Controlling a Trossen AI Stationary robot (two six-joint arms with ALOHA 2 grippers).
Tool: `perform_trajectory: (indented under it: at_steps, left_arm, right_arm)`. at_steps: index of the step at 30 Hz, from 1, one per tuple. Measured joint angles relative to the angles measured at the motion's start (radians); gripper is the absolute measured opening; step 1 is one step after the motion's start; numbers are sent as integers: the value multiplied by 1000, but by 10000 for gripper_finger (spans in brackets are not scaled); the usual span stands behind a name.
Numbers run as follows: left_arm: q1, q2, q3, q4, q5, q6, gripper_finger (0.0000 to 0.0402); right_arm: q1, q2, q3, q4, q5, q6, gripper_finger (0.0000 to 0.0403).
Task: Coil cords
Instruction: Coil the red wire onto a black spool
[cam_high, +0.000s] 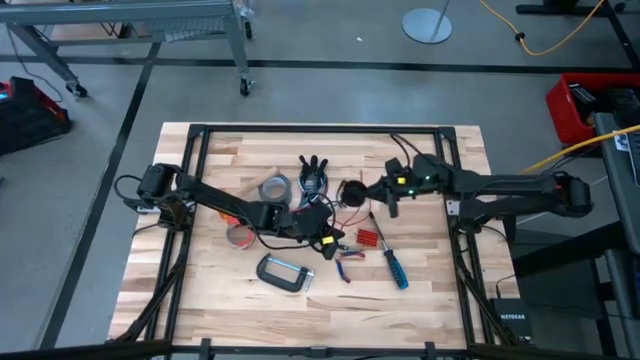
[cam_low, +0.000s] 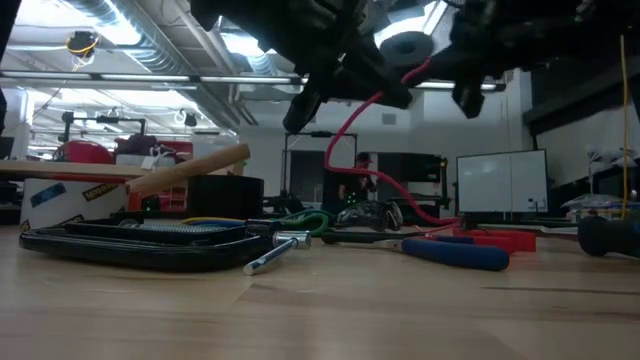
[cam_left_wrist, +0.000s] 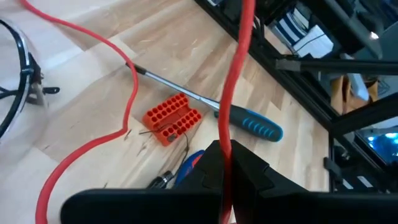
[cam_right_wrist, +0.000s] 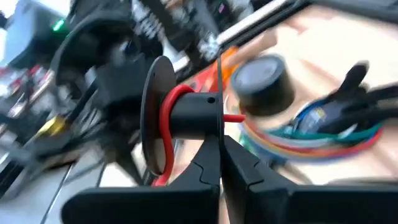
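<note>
Red wire, thin and flexible (cam_left_wrist: 231, 112), runs taut up out of the left gripper (cam_left_wrist: 225, 163), whose dark fingers are pressed together on it above the middle of the tabletop — apparently to feed it under tension. Its other end is wound round the barrel of a black plastic spool with round flanges (cam_right_wrist: 183, 115), which the right gripper (cam_right_wrist: 221, 149) pinches by one thin flange, fingers closed, toward the tabletop's far-right part; held up like that, the spool seems free to take turns of wire. Slack red wire loops across the wood near an orange plastic bit holder (cam_left_wrist: 172, 117) and a blue-handled screwdriver (cam_left_wrist: 245, 121). More cords — green, blue and white, in a loose bundle (cam_right_wrist: 323, 134) — lie beyond the spool, not yet coiled.
</note>
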Motion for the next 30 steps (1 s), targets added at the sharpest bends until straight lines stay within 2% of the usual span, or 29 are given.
perform_trajectory:
  at_steps: [6,13,18,24,30]
  left_arm:
    - [8,0,0,-4,-17,0,0]
    - [46,-1,-1,-4,-22,-39,0]
    - [79,0,-2,13,-22,-62,0]
    - [125,1,-2,24,-21,-101,1]
    - [158,1,-2,34,8,-124,7]
  right_arm:
    - [-10,-144,0,-161,-169,-8,1]
    - [-10,-186,0,-363,-203,-36,1]
    - [-9,-158,2,-504,-179,-111,1]
    - [-9,-112,3,-531,-145,-140,1]
    - [-8,-46,2,-522,-18,-140,1]
